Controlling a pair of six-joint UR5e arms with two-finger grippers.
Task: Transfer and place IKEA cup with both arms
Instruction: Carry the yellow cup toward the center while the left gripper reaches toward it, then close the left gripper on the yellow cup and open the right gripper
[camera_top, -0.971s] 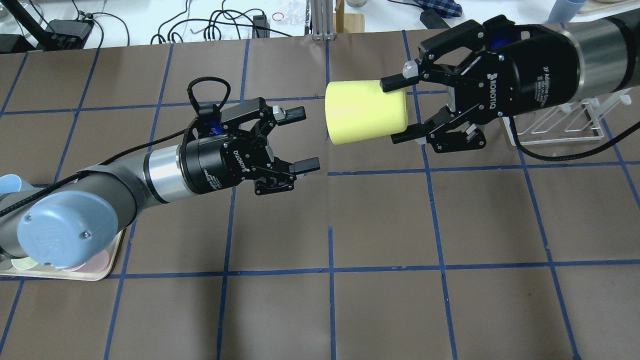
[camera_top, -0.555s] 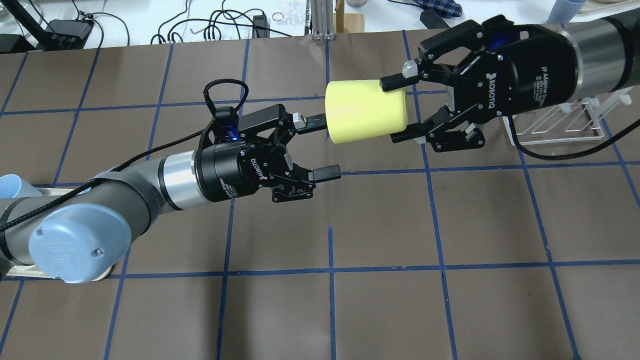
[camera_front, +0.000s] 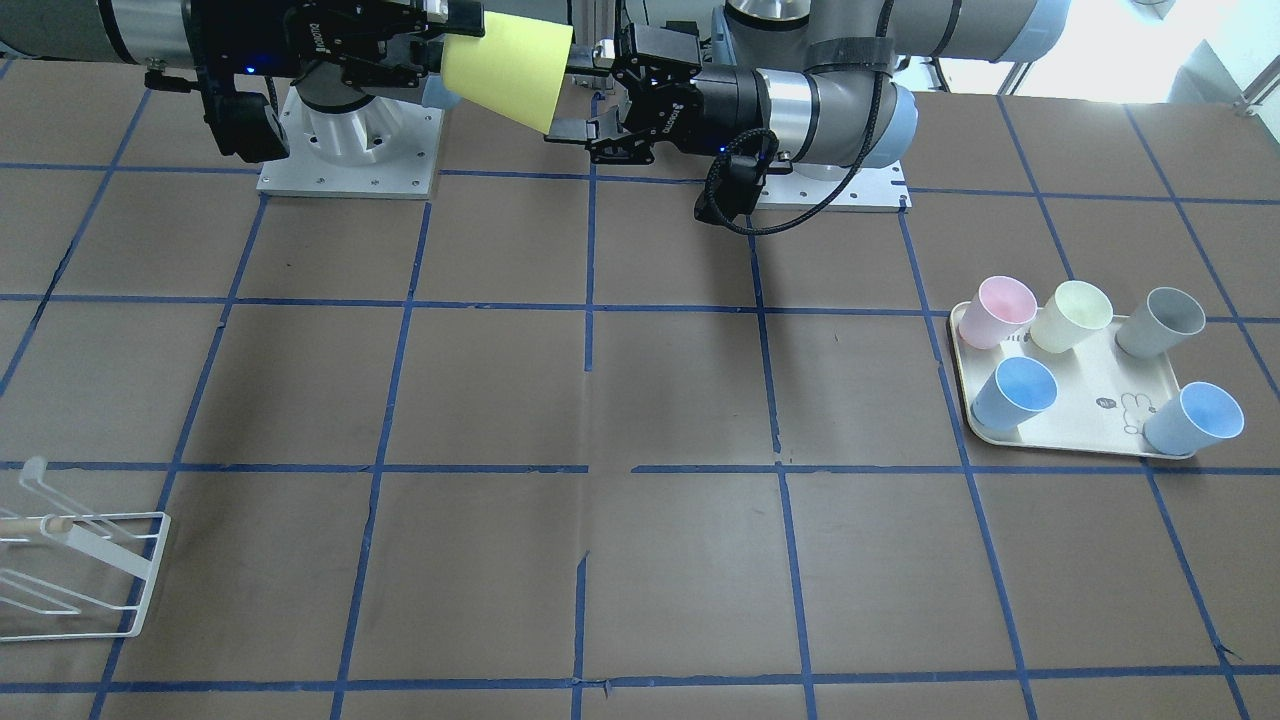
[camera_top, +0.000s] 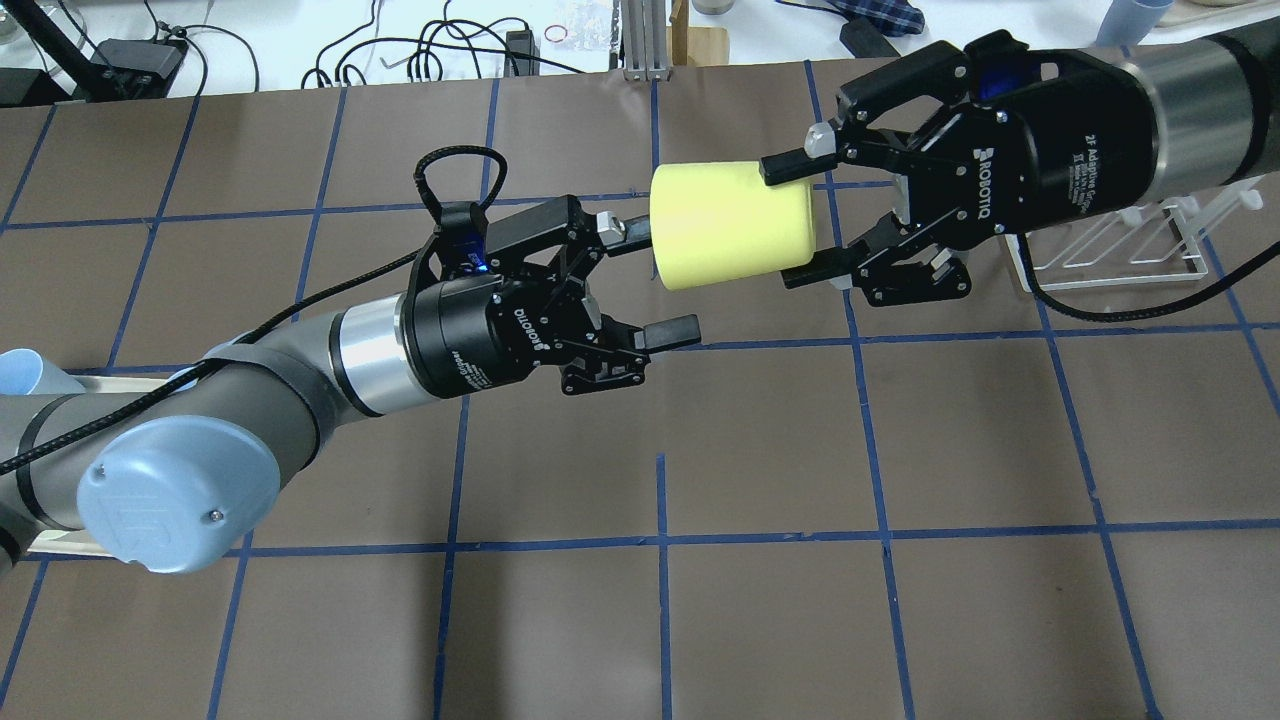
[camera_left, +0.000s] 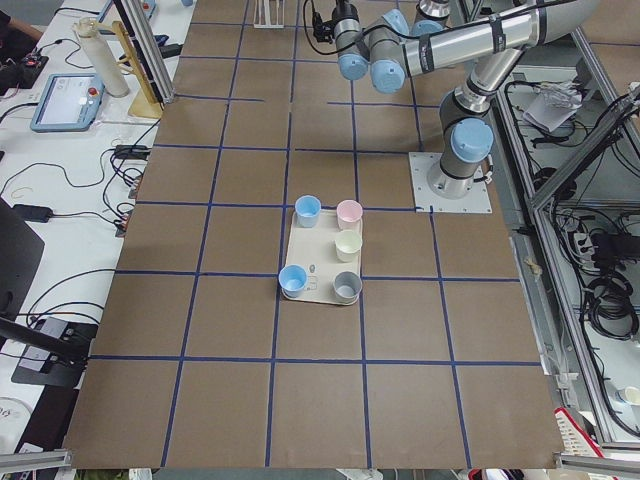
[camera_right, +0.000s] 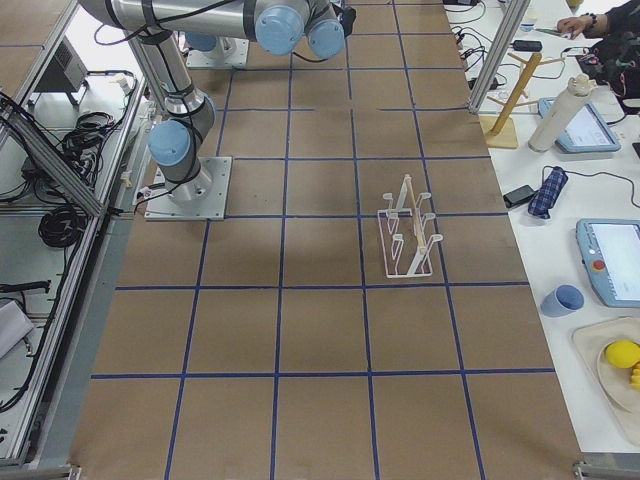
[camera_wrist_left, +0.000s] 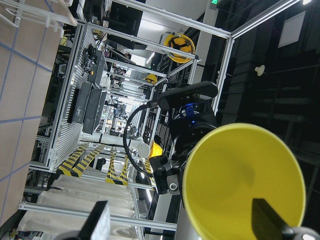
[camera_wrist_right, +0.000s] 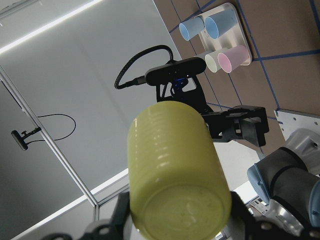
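Observation:
The IKEA cup (camera_top: 730, 225), bright yellow-green, hangs on its side in the air, its open mouth toward my left arm. My right gripper (camera_top: 788, 220) is shut on its base end. It also shows in the front view (camera_front: 510, 65) and the right wrist view (camera_wrist_right: 175, 180). My left gripper (camera_top: 660, 280) is open just short of the rim. One finger (camera_top: 625, 228) points at the mouth; the other (camera_top: 672, 331) lies outside the wall. The left wrist view looks into the cup's mouth (camera_wrist_left: 245, 180).
A cream tray (camera_front: 1075, 425) holds pink, pale cream, grey and two light blue cups, on my left side. A white wire rack (camera_top: 1120, 250) stands on the table under my right arm; it also shows in the front view (camera_front: 80, 570).
My left gripper has moved right toward the cup, still open, and its far finger now reaches the rim. The right gripper and the cup have not moved.

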